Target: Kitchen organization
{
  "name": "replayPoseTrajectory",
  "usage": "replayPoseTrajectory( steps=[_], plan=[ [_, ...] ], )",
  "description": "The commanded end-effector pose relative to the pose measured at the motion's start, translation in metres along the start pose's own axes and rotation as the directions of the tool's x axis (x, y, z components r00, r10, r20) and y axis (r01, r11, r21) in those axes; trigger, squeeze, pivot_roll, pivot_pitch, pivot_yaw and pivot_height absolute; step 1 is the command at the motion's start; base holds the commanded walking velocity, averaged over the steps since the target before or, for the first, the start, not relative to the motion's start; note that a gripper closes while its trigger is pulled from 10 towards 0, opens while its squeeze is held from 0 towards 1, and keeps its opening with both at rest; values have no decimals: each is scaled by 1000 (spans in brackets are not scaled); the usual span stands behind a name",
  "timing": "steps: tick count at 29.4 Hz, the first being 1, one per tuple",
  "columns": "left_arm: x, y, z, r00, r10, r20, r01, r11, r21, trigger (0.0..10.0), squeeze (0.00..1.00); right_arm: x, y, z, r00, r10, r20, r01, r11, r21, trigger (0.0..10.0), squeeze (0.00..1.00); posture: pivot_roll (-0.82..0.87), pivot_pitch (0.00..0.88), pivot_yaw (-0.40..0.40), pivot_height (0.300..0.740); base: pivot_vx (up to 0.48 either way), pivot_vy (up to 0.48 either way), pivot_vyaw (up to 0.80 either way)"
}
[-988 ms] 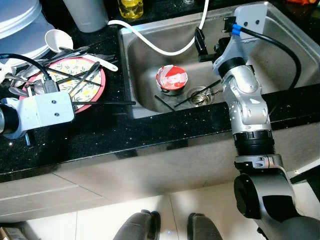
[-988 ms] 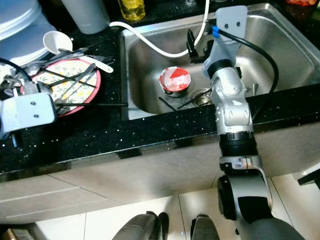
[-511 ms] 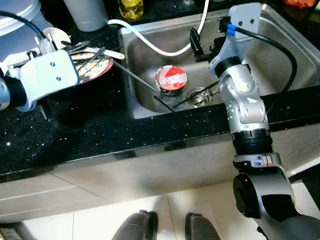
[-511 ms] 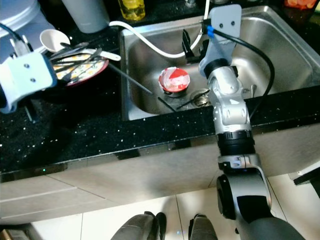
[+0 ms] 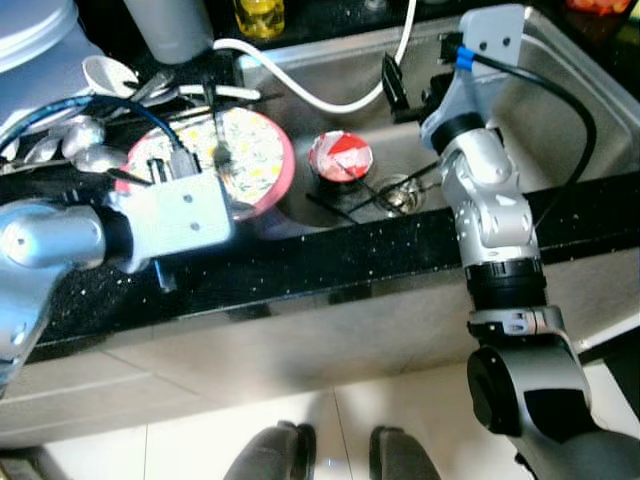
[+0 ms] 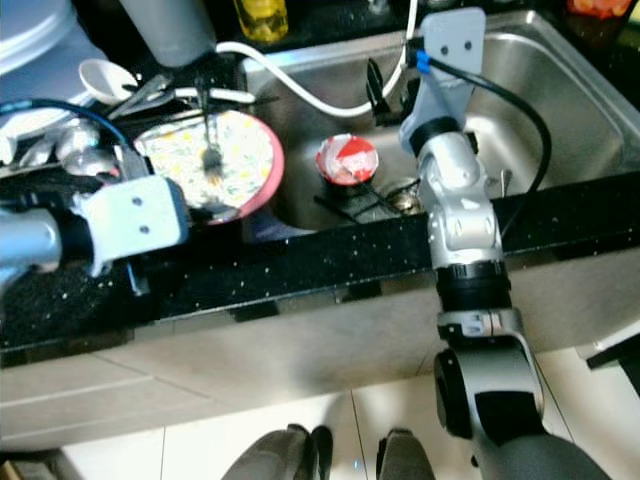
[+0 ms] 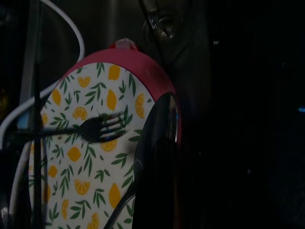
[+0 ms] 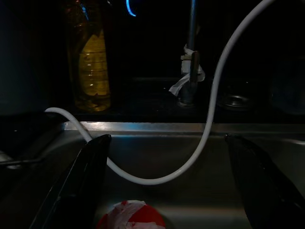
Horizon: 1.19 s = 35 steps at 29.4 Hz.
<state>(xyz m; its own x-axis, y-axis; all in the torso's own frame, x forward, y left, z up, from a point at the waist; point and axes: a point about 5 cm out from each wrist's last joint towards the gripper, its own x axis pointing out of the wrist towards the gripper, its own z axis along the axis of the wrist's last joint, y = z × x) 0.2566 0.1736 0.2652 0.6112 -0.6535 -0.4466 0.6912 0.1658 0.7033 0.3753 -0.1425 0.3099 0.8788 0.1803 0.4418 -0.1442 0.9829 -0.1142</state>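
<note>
The lemon-print plate (image 5: 240, 160) with the pink rim sits pinched at its near edge in my left pincer (image 7: 157, 143), one black finger lying across its face, and I hold it tilted over the left lip of the sink (image 5: 560, 90), half above the black worktop (image 5: 330, 255). A fork (image 7: 95, 129) lies on the plate just beyond my fingers, so I judge the plate not yet cleared. Farther out from that pincer, spoons (image 5: 75, 145) and other cutlery lie in a loose heap on the worktop near a white ladle (image 5: 110, 72); those remain to be sorted. My right pincer (image 8: 164, 181) hangs inside the sink with its fingers spread wide and nothing between them; just below and ahead of it lies a red-and-white cup (image 5: 342, 158), with the white hose (image 8: 209, 119) looping past and a bottle of yellow liquid (image 8: 89, 62) standing on the ledge beyond. Dark chopsticks (image 5: 330, 205) rest by the drain (image 5: 398, 190). I judge the tidying to be at an early stage: one plate in transit, cup and cutlery untouched.
</note>
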Motion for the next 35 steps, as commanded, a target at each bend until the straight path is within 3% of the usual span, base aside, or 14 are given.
replayPoseTrajectory(
  steps=[1,2,7,11,15,16,19,25,31,35],
  plan=[
    [17,-23,-17,991,-134,-28,131,987,-91,0,0,-1,1,0,1000,2,-3,-2,1000,1,10000,0,102,167,99,740,0,0,0],
    [19,-24,-22,989,-134,-69,130,990,-49,0,0,-1,3,0,1000,4,-2,-4,1000,4,10000,0,102,165,100,740,0,0,0],
    [21,-26,-21,988,-137,-73,134,990,-43,0,0,-1,3,-1,1000,4,-2,-4,1000,6,10000,0,100,166,101,740,0,0,0],
    [28,-18,-22,994,-49,-96,50,999,12,0,0,-1,1,-1,1000,-2,-3,2,1000,5,10000,0,96,164,100,740,0,0,0],
    [32,-16,-24,994,-36,-104,43,997,67,0,0,-1,2,0,1000,-1,-2,1,1000,5,10000,0,97,161,99,740,0,0,0],
    [34,-12,-24,995,-15,-101,26,993,111,0,0,0,2,0,1000,-1,0,1,1000,5,10000,0,94,159,97,740,0,0,0],
    [35,-10,-24,995,0,-96,13,991,133,0,0,0,2,0,1000,0,1,0,1000,5,10000,0,94,159,97,740,0,0,0],
    [40,11,-24,995,50,-91,-27,970,241,0,0,0,2,2,1000,0,4,0,1000,4,10000,0,82,160,100,740,0,0,0],
    [46,15,-23,997,43,-64,-23,961,275,0,0,0,2,2,1000,-3,3,3,1000,2,10000,0,76,159,102,740,0,0,0],
    [56,24,-20,999,51,5,-50,948,314,0,0,1,0,3,1000,-5,5,5,1000,-2,10000,0,65,169,105,740,0,0,0]
  ],
)
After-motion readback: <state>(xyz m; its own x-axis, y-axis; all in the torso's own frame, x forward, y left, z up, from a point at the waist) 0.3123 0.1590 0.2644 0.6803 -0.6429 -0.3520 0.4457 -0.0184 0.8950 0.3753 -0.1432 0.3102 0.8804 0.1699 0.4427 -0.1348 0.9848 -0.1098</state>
